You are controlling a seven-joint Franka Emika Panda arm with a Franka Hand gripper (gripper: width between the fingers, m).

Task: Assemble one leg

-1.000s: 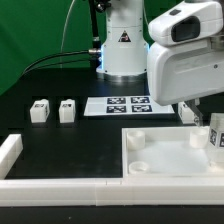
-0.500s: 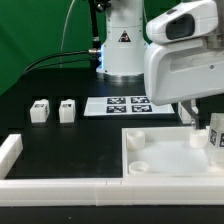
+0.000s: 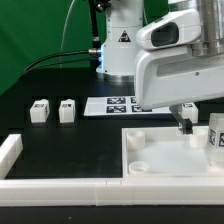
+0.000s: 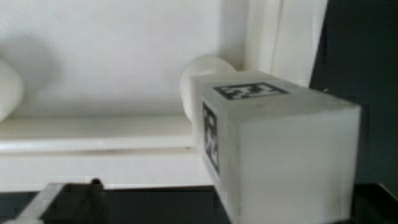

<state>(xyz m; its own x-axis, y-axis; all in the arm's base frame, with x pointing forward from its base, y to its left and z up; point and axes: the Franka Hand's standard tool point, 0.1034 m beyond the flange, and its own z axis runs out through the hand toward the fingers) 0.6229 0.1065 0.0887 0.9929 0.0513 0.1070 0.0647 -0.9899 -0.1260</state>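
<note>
A leg (image 3: 216, 134), a small white post with a black-and-white tag, stands upright in the panel's (image 3: 165, 160) near corner at the exterior view's right edge. My gripper (image 3: 188, 122) hangs just to that leg's left, over the panel. In the wrist view the same leg (image 4: 276, 140) fills the frame close up, with the panel floor (image 4: 107, 60) and a round boss (image 4: 208, 76) behind it. One dark finger (image 4: 75, 198) shows well apart from the leg; the other is hidden. The jaws stand wide and hold nothing. Two more legs (image 3: 40, 111) (image 3: 67, 109) stand at the left.
The marker board (image 3: 122, 104) lies in front of the robot's base (image 3: 122, 50). A white L-shaped fence (image 3: 60, 186) runs along the front, with its short arm (image 3: 9, 150) at the left. A second round boss (image 3: 138, 140) sits in the panel.
The arm's hand has moved toward the exterior view's left and a little lower, nearer the panel. The legs and the panel have not moved.
</note>
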